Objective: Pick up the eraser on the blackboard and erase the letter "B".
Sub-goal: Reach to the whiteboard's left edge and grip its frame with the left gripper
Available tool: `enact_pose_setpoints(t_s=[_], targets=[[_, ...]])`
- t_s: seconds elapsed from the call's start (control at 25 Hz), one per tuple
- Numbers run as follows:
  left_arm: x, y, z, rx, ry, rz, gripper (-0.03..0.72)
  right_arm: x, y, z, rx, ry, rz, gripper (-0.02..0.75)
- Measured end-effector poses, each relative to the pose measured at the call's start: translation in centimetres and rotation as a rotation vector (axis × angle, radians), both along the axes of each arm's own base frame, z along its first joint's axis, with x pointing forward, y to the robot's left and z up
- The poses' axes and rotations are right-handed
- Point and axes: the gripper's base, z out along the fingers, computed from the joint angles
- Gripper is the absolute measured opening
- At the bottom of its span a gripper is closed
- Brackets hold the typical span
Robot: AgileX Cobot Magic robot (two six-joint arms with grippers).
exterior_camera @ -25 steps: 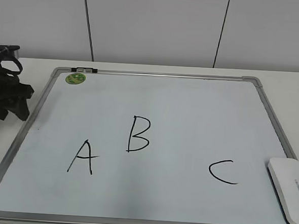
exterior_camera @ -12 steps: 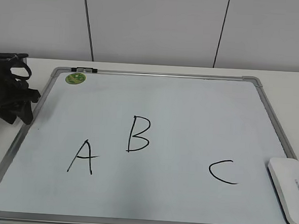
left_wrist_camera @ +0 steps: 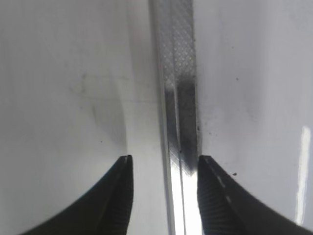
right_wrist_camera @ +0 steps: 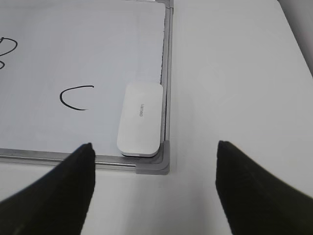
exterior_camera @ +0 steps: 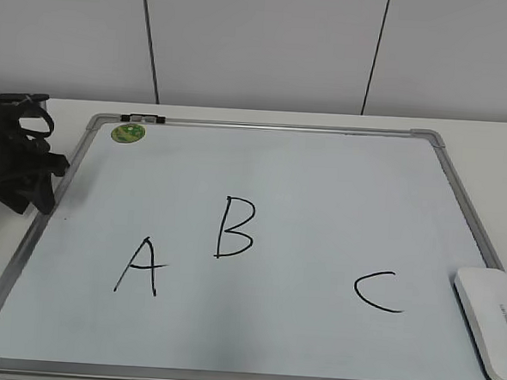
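The blackboard (exterior_camera: pixel 266 126) lies flat, a white board in a silver frame. The letter "B" (exterior_camera: pixel 234 228) is drawn left of centre, between a black "A" (exterior_camera: pixel 138 267) and a black "C" (exterior_camera: pixel 378 291). The white eraser (exterior_camera: pixel 491 321) lies on the board's near right corner. In the right wrist view the eraser (right_wrist_camera: pixel 141 119) lies just ahead of my right gripper (right_wrist_camera: pixel 154 146), which is wide open, empty and above the table by the frame corner (right_wrist_camera: pixel 154 166). My left gripper (exterior_camera: pixel 30 181) is at the board's left edge. It is open and empty (left_wrist_camera: pixel 165 160), straddling the frame (left_wrist_camera: pixel 178 98).
A green sticker (exterior_camera: pixel 128 133) and a small black-and-white clip (exterior_camera: pixel 142 118) sit at the board's far left corner. White table surface surrounds the board (right_wrist_camera: pixel 234 73). A white panelled wall stands behind.
My left gripper shifted a little to the right, toward the board's left frame, then held nearly still. The eraser and the letters have not moved.
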Motion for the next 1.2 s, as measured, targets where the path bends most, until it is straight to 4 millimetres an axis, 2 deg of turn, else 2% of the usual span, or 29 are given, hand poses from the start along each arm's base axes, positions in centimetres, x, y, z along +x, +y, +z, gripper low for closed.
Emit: enact_pose_setpoints(t_s=[0.24, 1.08, 1.2], targets=[[-0.01, 0.0, -0.26, 0.0, 0.009, 0.0, 0.227, 0.0, 0.0, 0.0, 0.0, 0.0, 0.0, 0.591], [0.11, -0.06, -0.79, -0.007, 0.023, 0.004, 0.221, 0.0, 0.0, 0.0, 0.0, 0.0, 0.0, 0.591], [0.1, -0.09, -0.79, -0.01, 0.024, 0.006, 0.167, 0.0, 0.0, 0.0, 0.0, 0.0, 0.0, 0.591]])
